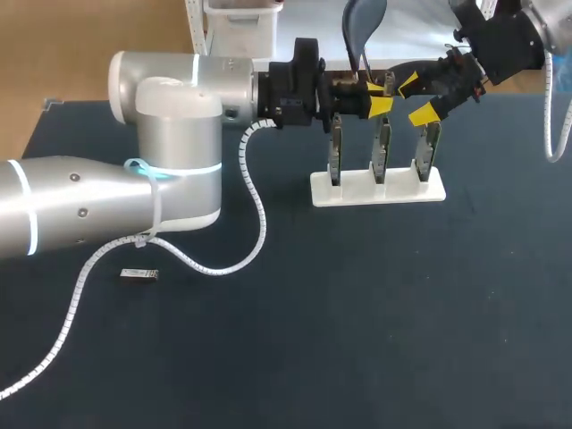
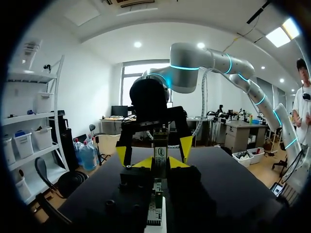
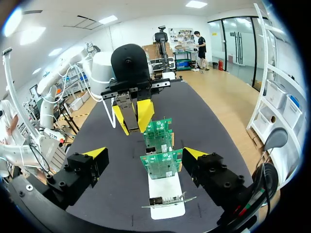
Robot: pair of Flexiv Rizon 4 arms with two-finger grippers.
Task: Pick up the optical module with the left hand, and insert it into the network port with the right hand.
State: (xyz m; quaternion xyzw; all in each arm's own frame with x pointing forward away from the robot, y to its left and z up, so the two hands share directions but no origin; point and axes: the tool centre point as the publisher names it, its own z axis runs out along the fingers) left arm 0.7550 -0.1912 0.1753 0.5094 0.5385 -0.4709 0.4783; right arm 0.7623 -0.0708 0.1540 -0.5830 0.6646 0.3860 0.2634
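My left gripper (image 1: 375, 100) hovers over the middle of three upright network cards (image 1: 381, 147) and is shut on the optical module (image 3: 129, 110), a slim silver bar pointing down between its yellow fingers. In the left wrist view the module (image 2: 160, 156) sits between my own tips, above a green card (image 2: 154, 208). My right gripper (image 1: 416, 100) faces it from the far right, open wide, with nothing between its fingers (image 2: 186, 147). In the right wrist view the green cards (image 3: 162, 162) stand ahead of that open gripper (image 3: 145, 155).
The cards stand in a white slotted stand (image 1: 357, 192) at the back middle of the dark table. A small dark block (image 1: 138, 274) lies near the left arm's white spiral cable (image 1: 255, 201). The near right of the table is bare.
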